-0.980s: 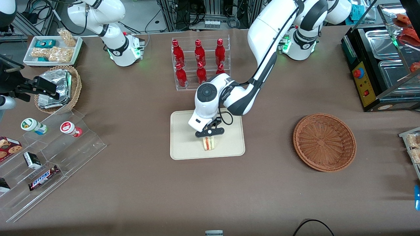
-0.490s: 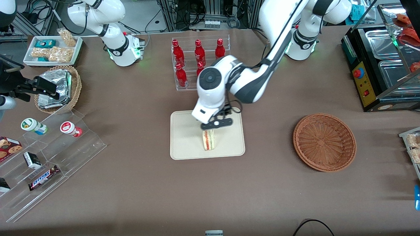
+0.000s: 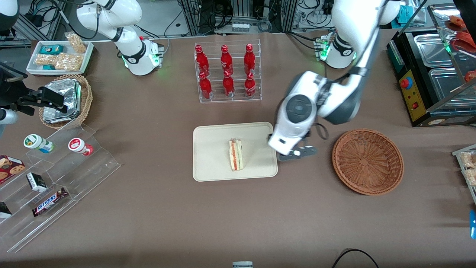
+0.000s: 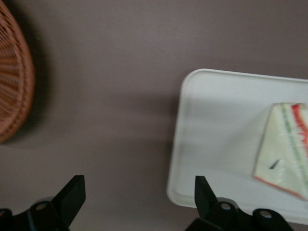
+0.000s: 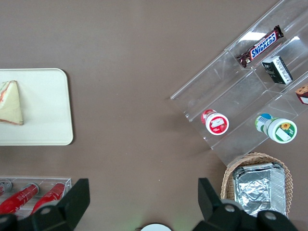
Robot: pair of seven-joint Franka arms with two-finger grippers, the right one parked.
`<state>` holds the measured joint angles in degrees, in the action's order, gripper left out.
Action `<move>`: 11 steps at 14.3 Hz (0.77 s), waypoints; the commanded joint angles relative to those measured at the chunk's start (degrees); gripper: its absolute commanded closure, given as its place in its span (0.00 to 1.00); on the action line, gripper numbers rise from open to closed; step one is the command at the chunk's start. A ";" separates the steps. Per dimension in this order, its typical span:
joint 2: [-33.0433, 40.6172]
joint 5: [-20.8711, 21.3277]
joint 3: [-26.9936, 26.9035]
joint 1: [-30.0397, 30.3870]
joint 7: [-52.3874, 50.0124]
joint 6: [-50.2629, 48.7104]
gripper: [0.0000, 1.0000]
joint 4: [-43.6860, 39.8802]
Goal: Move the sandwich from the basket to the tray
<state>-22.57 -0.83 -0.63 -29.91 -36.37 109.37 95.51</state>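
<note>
**Sandwich rests on the tray, gripper off to the side with nothing in it**

The sandwich (image 3: pixel 235 154) stands on its edge near the middle of the tray (image 3: pixel 208 169), its long axis running from the front camera toward the bottle rack (image 3: pixel 227 70), the red, orange and green filling stripes showing on top. Nothing touches it. In the left wrist view the same wedge (image 4: pixel 284 151) lies well inside the tray's rim (image 4: pixel 179 139), clear of the rounded corner.

The gripper (image 3: pixel 297 153) hangs above bare tablecloth between the tray and the basket (image 3: pixel 367 160), just off the tray's edge at the working arm's end. Its jaws are spread wide and hold nothing; in the wrist view the two black fingertips (image 4: pixel 73 190) stand well apart with only brown cloth and the tray corner between them.

So the sandwich lies toward the parked arm's end from the jaws, with a stretch of tray between them. The basket shows no contents in the front view, and only its rim (image 4: pixel 14 77) shows in the wrist view.

Judged from this layout the placing looks done: the sandwich is in the tray and free of the jaws. What remains, if anything, is for the arm to pull clear without sweeping back across the tray, since an upright wedge could be knocked over easily
</note>
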 commanded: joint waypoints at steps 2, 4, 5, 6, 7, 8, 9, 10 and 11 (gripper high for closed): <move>12.00 0.12 0.54 7.56 13.39 -0.12 0.00 11.52; 15.87 0.04 0.54 11.34 20.95 -0.73 0.00 14.34; 17.20 0.12 0.54 13.28 24.12 -2.65 0.00 14.44; 18.69 0.12 0.46 14.95 27.46 -4.85 0.00 14.27; 20.27 0.12 0.46 16.79 30.28 -6.44 0.00 14.27; 22.11 0.21 0.72 19.33 32.83 -8.10 0.00 14.18; 23.18 0.12 0.98 21.80 35.64 -9.69 0.00 13.83; 24.15 0.12 1.24 23.65 38.02 -11.53 0.00 12.61; 24.68 0.12 2.03 25.15 39.00 -12.59 0.00 11.90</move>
<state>-0.69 -0.82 -0.57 -8.15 -0.50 99.25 107.58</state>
